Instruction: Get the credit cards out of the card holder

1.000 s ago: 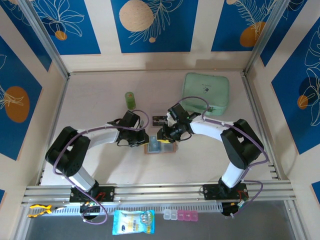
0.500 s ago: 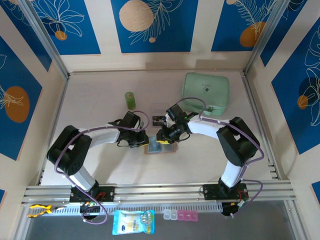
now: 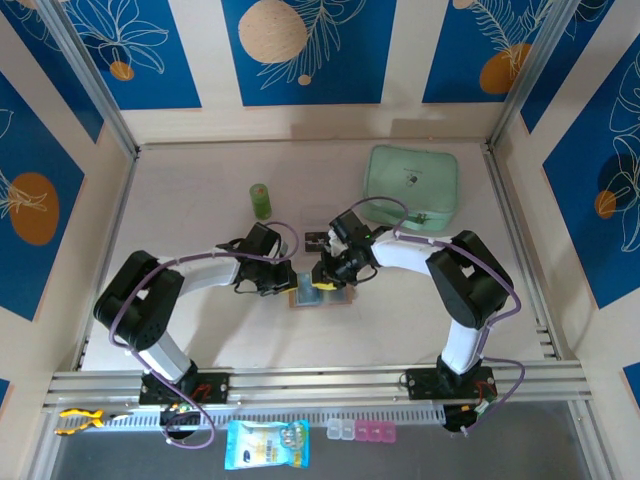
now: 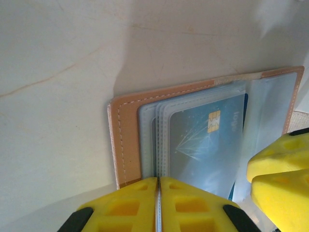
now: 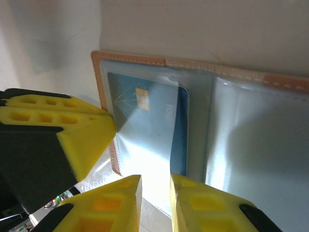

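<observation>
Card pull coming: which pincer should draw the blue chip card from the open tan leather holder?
Right pincer: jaws slightly apart at the blue chip card; left pincer sits shut at the rim of the tan holder.

mint pouch (image 3: 412, 186) far right; green cylinder (image 3: 260, 200) upright far left, well apart.

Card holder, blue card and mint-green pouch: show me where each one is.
card holder (image 4: 120, 140), left wrist view, on its stitched tan border.
blue card (image 4: 203, 145), left wrist view, on its face below the chip.
mint-green pouch (image 3: 412, 185), top external view, on the middle of its top.
</observation>
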